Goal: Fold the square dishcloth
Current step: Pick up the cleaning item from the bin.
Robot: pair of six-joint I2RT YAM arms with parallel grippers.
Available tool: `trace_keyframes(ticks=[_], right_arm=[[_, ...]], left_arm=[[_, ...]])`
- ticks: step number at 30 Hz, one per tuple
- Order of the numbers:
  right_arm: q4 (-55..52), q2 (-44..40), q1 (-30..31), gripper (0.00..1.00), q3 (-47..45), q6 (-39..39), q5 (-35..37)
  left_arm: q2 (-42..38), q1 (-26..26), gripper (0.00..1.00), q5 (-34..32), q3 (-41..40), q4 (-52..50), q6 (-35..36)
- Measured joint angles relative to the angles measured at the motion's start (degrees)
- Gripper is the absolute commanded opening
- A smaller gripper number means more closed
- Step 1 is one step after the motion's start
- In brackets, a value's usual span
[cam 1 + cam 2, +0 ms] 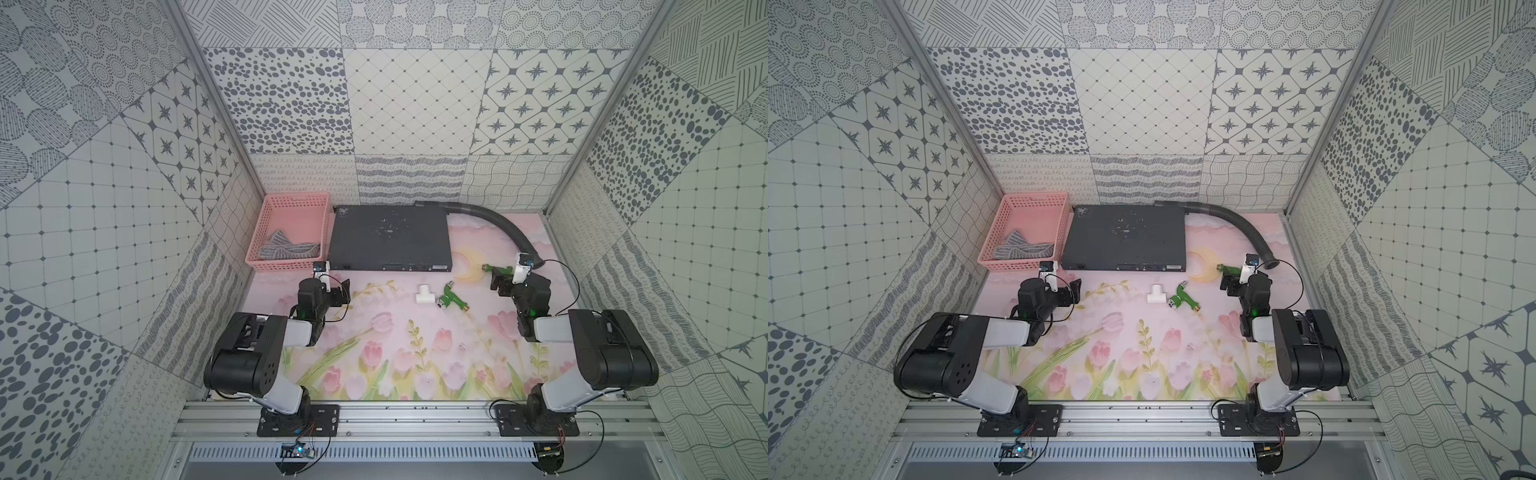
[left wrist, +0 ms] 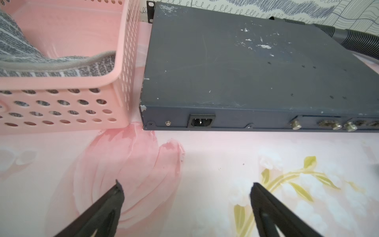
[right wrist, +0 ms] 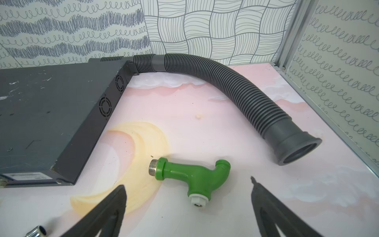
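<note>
The square dishcloth (image 1: 286,247) is lying crumpled inside the pink basket (image 1: 297,196); left gripper (image 2: 185,183) and right gripper (image 3: 187,182) are being held wide, empty. It should be lifted out by an edge and spread flat.

The left arm (image 1: 253,349) and right arm (image 1: 602,353) have black joint housings, pale grey links and thin looping black cables. The left gripper (image 2: 185,182) and right gripper (image 3: 187,181) have matte black tapered jaws.
</note>
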Motion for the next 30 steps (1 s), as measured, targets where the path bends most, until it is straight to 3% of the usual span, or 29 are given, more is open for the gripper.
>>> trace_keyframes(ticks=[25, 30], right_arm=[[-0.8, 0.0, 0.0, 0.97, 0.0, -0.2, -2.3], [-2.6, -2.1, 0.0, 0.97, 0.0, -0.2, -2.0]], left_arm=[[-0.1, 0.0, 0.99, 0.1, 0.0, 0.0, 0.0], [-3.9, 0.0, 0.99, 0.0, 0.0, -1.6, 0.0]])
